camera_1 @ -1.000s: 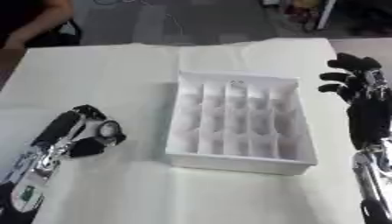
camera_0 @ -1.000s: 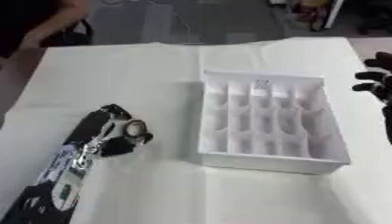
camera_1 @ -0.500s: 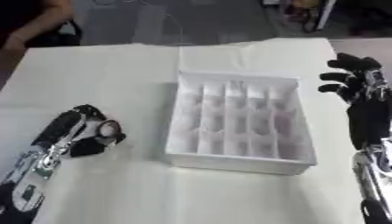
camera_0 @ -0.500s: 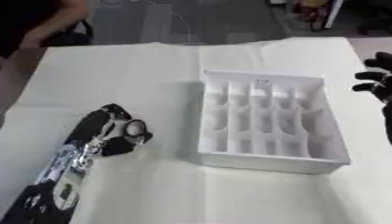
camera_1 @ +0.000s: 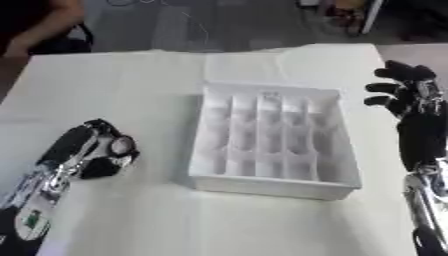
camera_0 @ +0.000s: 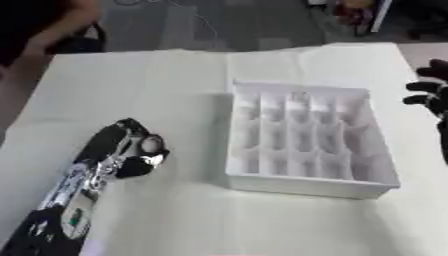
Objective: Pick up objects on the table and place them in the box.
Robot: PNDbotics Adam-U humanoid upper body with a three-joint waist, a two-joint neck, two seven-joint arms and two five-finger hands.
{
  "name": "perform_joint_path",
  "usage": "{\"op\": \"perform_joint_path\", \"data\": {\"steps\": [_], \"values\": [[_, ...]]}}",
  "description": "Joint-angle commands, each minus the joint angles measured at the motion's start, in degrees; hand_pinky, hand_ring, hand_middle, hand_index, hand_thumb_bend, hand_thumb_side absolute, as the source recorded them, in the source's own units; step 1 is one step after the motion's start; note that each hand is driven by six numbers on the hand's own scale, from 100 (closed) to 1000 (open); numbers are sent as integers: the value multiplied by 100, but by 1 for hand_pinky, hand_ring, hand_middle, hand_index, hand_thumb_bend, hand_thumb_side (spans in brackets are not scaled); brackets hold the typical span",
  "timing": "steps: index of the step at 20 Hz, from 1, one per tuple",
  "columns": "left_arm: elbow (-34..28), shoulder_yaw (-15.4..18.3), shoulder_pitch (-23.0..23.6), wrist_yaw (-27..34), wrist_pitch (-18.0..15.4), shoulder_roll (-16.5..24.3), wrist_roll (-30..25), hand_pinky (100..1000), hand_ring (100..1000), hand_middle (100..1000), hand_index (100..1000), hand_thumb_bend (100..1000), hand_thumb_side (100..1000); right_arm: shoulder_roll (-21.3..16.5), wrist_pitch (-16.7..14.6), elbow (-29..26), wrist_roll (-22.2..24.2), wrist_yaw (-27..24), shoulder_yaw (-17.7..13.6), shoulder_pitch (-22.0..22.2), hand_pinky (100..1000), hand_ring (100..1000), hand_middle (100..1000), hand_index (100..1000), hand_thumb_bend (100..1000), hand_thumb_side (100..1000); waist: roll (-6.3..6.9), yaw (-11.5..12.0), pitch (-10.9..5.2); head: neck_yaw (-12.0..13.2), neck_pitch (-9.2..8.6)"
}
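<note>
A white box (camera_1: pixel 271 137) divided into several small compartments sits in the middle of the white table (camera_0: pixel 131 85); I see nothing inside the compartments. My left hand (camera_0: pixel 131 152) lies on the table to the left of the box, a little apart from it. Its fingers are curled round a small round pale thing (camera_0: pixel 151 145). My right hand (camera_1: pixel 407 92) is raised beside the box's right side, fingers pointing left and relaxed, with nothing in it. No other loose object shows on the table.
The table's far edge runs along the top, with dark floor beyond it. A person's arm (camera_0: pixel 61 25) shows at the far left corner, off the table. Bare tabletop lies in front of the box and behind it.
</note>
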Motion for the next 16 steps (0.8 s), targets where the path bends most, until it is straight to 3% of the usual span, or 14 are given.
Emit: {"op": "perform_joint_path", "data": {"steps": [1,5,12,13,14,16], "values": [[55,-34,-7,-49,67,141,-26,846,807,771,609,282,471,-42,-22,-72,14,-13,-69,-30,596,668,709,810,100,996,-6,-7,-70,51,-65],[49,-35,-7,-47,105,139,-16,843,805,766,568,184,449,-40,-21,-70,16,-12,-69,-29,596,668,709,810,100,995,-6,-8,-69,56,-58],[-39,-24,-21,7,132,201,24,844,804,765,564,154,441,-37,-21,-64,18,-14,-72,-24,596,668,709,810,100,995,-6,-15,-73,72,-65],[-83,-12,-35,20,139,240,28,844,804,765,565,100,485,-40,-22,-63,17,-12,-74,-22,596,667,709,810,100,998,-4,-15,-75,71,-64],[-139,1,-50,34,148,283,37,844,804,765,565,157,440,-42,-23,-62,14,-11,-77,-20,596,667,709,810,100,994,-1,-14,-75,70,-65],[-285,24,-83,61,167,383,45,845,804,765,564,159,435,-44,-23,-61,8,-10,-83,-18,596,667,709,810,100,994,6,-15,-76,62,-71]]}}
